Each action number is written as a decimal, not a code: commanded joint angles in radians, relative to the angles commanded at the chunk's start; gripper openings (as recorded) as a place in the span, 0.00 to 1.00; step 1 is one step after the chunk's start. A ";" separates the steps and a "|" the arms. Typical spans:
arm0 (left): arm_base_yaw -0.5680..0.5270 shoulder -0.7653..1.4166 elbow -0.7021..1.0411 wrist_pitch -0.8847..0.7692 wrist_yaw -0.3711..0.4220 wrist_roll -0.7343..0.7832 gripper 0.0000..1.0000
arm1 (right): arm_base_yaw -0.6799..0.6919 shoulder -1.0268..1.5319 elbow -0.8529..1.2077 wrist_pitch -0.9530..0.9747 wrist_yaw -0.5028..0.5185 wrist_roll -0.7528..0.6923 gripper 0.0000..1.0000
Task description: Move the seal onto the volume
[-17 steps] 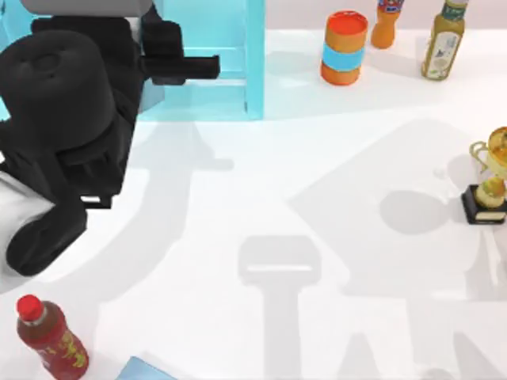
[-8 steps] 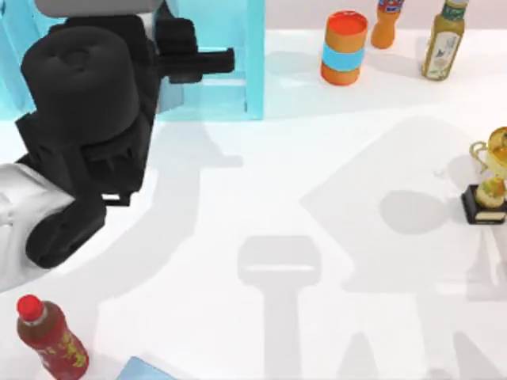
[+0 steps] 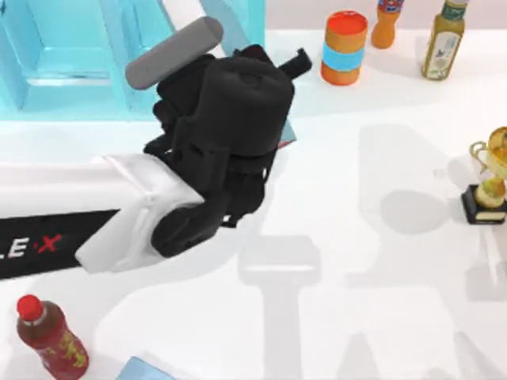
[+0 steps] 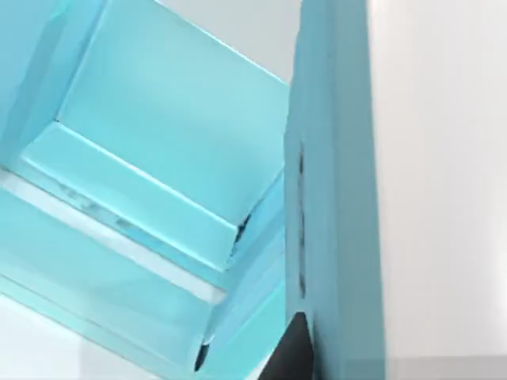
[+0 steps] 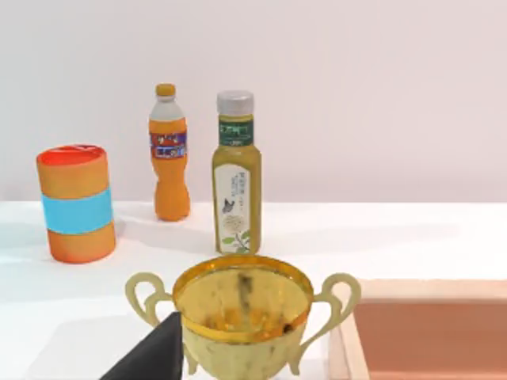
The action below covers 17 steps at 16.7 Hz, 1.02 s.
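**Left arm stretched across the table beside the light-blue shelf unit**

From above, the left arm [image 3: 119, 226] reaches in from the table's left side, its white link and black wrist lying just in front of the light-blue shelf unit [image 3: 71, 59]. The left gripper [image 3: 295, 63] pokes out past the shelf unit's right-hand post, towards the orange can [image 3: 344, 47]; whether its fingers are apart or together cannot be told. A small blue corner shows under the wrist, just right of the shelf unit, and belongs to the volume. Right of the shelf unit, along the far edge, stand the orange can with its blue band, an orange bottle [image 3: 386, 22] and a green-capped bottle [image 3: 442, 39]. A gold trophy [image 3: 489, 178] stands well away at the right edge. A red-capped bottle [image 3: 49, 336] stands near the front, below the shelf unit.

The left wrist view looks at the shelf unit's translucent walls [image 4: 158, 158], with a dark tip against the blue volume.

The right wrist view looks over the trophy's cup [image 5: 242, 313] at the can, orange bottle and green-capped bottle behind it. A dark fingertip [image 5: 154, 356] shows beside the cup; the right gripper's state cannot be told. The seal's place cannot be told.
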 joint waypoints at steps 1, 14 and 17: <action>-0.028 0.041 0.026 -0.036 -0.034 -0.128 0.00 | 0.000 0.000 0.000 0.000 0.000 0.000 1.00; -0.314 0.405 0.296 -0.475 -0.379 -1.535 0.00 | 0.000 0.000 0.000 0.000 0.000 0.000 1.00; -0.338 0.428 0.322 -0.519 -0.413 -1.643 0.00 | 0.000 0.000 0.000 0.000 0.000 0.000 1.00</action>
